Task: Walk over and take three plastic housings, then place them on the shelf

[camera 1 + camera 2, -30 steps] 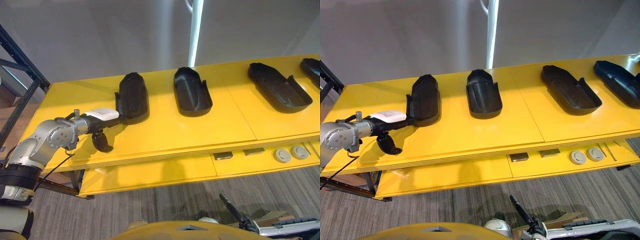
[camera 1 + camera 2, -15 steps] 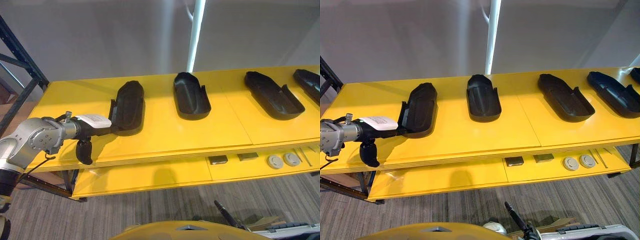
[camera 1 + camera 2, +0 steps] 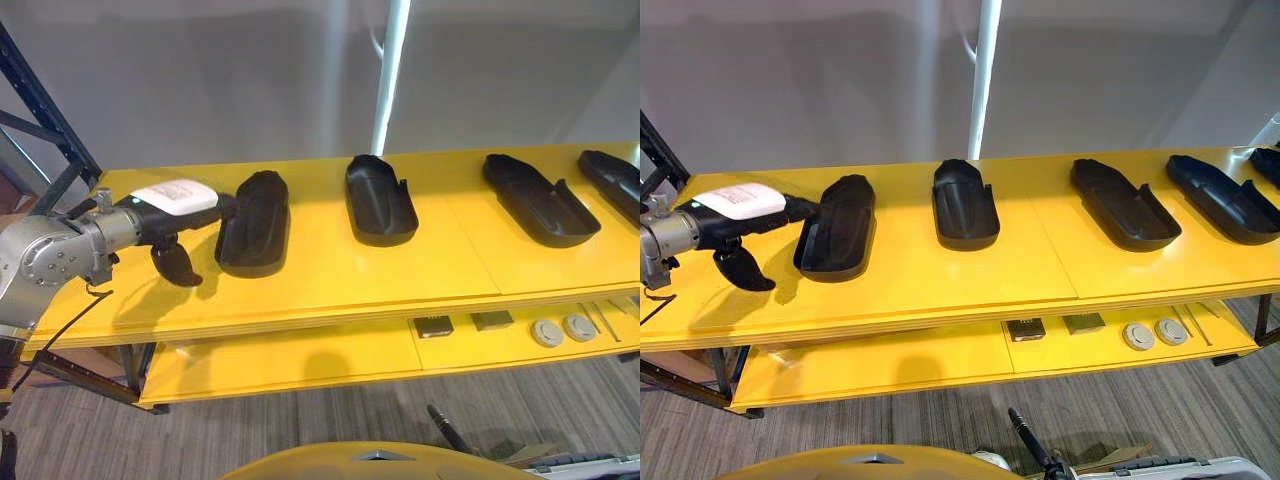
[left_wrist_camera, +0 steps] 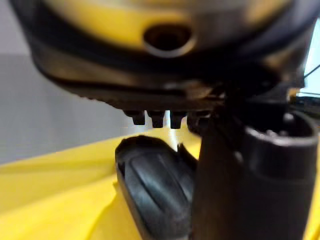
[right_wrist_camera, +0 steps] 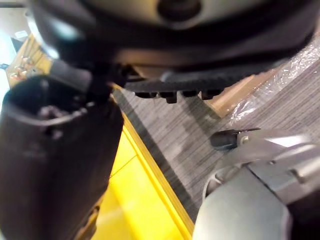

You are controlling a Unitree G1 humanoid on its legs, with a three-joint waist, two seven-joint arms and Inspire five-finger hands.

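My left hand [image 3: 172, 208] is stretched out low over the yellow table top [image 3: 940, 270], near its left end. The fingers [image 4: 159, 118] run straight ahead and curl round nothing. My thumb [image 3: 178, 268] hangs down toward the surface, well apart from any part. Just past my fingertips lies the nearest housing [image 3: 835, 228], a long black plastic shell resting on the table. Its left side is right at my fingers, but I cannot tell whether they touch it.

Farther from that hand, in a row along the same top, lie the second housing [image 3: 965, 205], the third housing [image 3: 1123, 205] and the fourth housing [image 3: 1222, 197], each well apart from the next.

My right hand [image 3: 1028, 430] hangs low in front of the table over the grey striped carpet [image 3: 890, 425]. Its fingers are loose and straight and it holds nothing.

Below the table top, on the side away from my left hand, a lower shelf [image 3: 890, 365] in the same yellow carries two small dark blocks [image 3: 1025, 328] and two round grey discs [image 3: 1138, 336].

Behind the table stands a plain grey wall [image 3: 840, 90], with a white pole [image 3: 985, 80] rising in front of it. Beside my left arm a dark steel rack frame [image 3: 40, 110] slants up.
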